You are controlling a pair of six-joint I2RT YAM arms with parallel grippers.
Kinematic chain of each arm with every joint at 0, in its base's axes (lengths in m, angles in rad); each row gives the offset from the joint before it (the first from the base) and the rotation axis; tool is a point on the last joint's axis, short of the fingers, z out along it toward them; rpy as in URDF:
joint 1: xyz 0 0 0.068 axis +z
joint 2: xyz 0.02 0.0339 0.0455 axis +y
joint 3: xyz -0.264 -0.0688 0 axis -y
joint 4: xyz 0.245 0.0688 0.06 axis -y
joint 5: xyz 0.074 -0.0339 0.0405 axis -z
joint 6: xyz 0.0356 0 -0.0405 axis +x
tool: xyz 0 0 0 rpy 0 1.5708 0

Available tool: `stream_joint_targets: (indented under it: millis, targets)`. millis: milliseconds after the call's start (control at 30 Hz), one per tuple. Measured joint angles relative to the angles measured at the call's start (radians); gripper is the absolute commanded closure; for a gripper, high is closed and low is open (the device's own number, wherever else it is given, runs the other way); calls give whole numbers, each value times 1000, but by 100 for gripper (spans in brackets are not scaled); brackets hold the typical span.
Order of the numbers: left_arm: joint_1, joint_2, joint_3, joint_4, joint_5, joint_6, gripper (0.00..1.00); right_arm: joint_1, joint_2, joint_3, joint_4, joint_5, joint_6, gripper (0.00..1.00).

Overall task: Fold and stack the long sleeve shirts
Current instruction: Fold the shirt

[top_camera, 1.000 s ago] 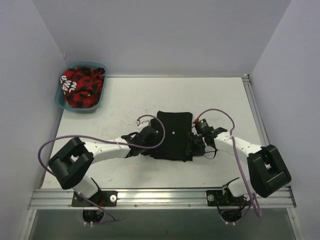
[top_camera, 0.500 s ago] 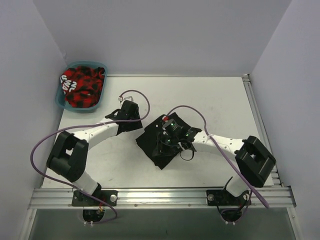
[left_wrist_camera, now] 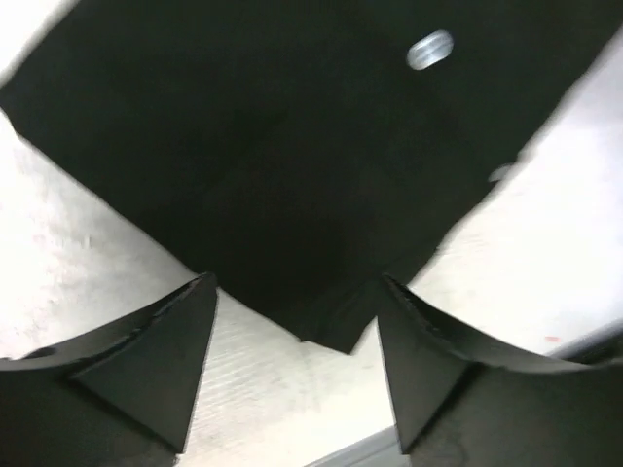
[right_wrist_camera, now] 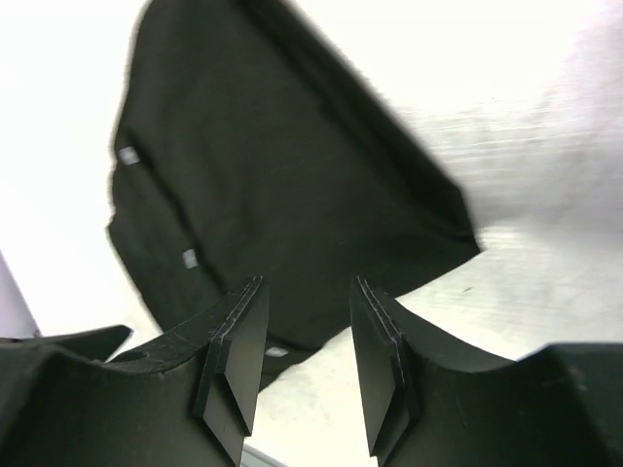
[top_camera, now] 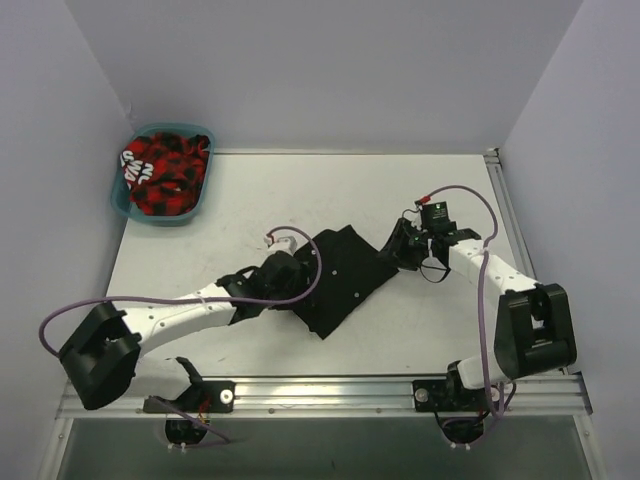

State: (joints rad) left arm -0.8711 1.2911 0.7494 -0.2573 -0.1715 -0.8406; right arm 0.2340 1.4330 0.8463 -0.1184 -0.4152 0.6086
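Since half a second ago the left gripper (top_camera: 292,280) has moved back to the left edge of the black shirt (top_camera: 340,280), while the right gripper (top_camera: 396,250) has pulled back off the cloth to its right-hand corner. The shirt itself now lies more spread out, a folded diamond set cornerwise near the middle of the table, between the two grippers.

In the left wrist view, the left fingers (left_wrist_camera: 146,360) stand wide apart with nothing between them. A corner of the black cloth lies flat on the table beyond the gap, and one pale button (left_wrist_camera: 430,49) shows further up.

In the right wrist view, the right fingers (right_wrist_camera: 238,345) are parted by a narrower gap, also empty. The shirt lies beyond them with small pale buttons along its edge.

The teal basket (top_camera: 118,190) sits at the far left corner of the table, well apart from the shirt, holding a red and black cloth (top_camera: 165,175)
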Motion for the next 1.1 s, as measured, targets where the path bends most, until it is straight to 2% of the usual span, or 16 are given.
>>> stream_joint_targets:
  millis: [200, 367, 467, 533, 633, 733, 800, 867, 933, 1000, 1100]
  targets:
    - [7, 176, -35, 0, -9, -37, 35, -31, 152, -6, 10, -21, -35, 64]
    - [121, 210, -11, 24, -3, -15, 38, -21, 178, -71, 87, -50, -7, 66]
    - [233, 234, 19, 9, -13, 22, 38, 43, 141, -125, 141, -46, 47, 66]
    - [314, 257, 52, -24, -21, 58, 37, 133, 105, -169, 174, -35, 99, 66]
    - [395, 287, 106, -81, -43, 107, 32, 246, 66, -217, 198, -36, 175, 66]
    - [417, 296, 172, -149, -67, 160, 23, 286, 15, -235, 174, -24, 229, 64]
    - [399, 282, 207, -171, -83, 201, 16, 285, -40, -235, 146, -1, 237, 62]
    - [344, 239, 217, -182, -134, 242, 12, 278, -116, -223, 88, 33, 231, 49]
    - [240, 169, 217, -196, -195, 282, 4, 262, -199, -203, 34, 55, 209, 36]
    - [97, 90, 217, -196, -252, 321, 3, 223, -278, -189, -6, 64, 187, 30]
    - [-93, 28, 221, -196, -328, 370, 3, 111, -390, -189, -77, 71, 151, 11]
